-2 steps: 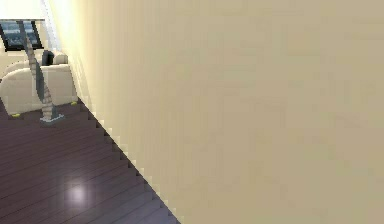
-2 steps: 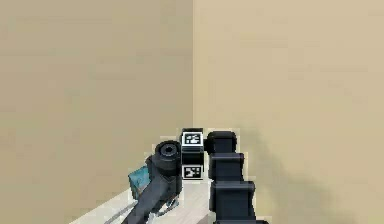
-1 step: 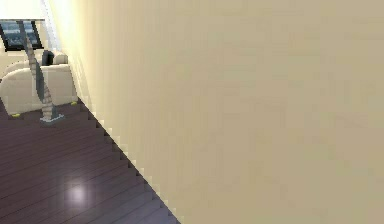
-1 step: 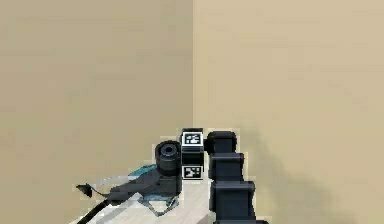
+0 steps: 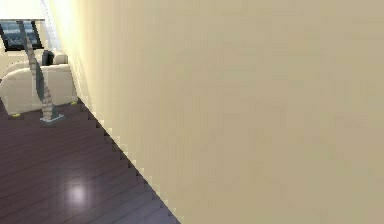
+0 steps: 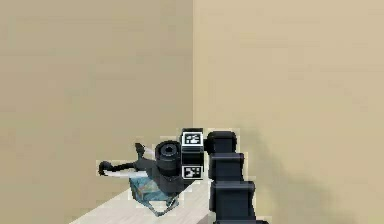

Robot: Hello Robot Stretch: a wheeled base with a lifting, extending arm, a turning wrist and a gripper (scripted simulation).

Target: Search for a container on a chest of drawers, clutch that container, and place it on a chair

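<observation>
In the arm side view the dark arm (image 6: 228, 180) rises from the bottom edge, with two white marker squares (image 6: 191, 140) at its far end. Left of them sits the gripper's round dark body, and its thin fingers reach left, so the gripper (image 6: 108, 166) lies in front of a tan wall. Just below the gripper's body a small bluish, glassy container (image 6: 157, 192) rests at or just above a pale top (image 6: 115, 208), likely the chest of drawers. I cannot tell whether the gripper holds it. A cream armchair (image 5: 35, 85) stands at the forward view's far left.
A cream wall (image 5: 250, 100) runs close along the forward view's right, meeting dark wood floor (image 5: 70, 165). A grey floor lamp pole (image 5: 44, 85) on a flat base stands by the armchair, with a dark window (image 5: 20, 35) behind. A wall corner (image 6: 193, 70) lies beyond the arm.
</observation>
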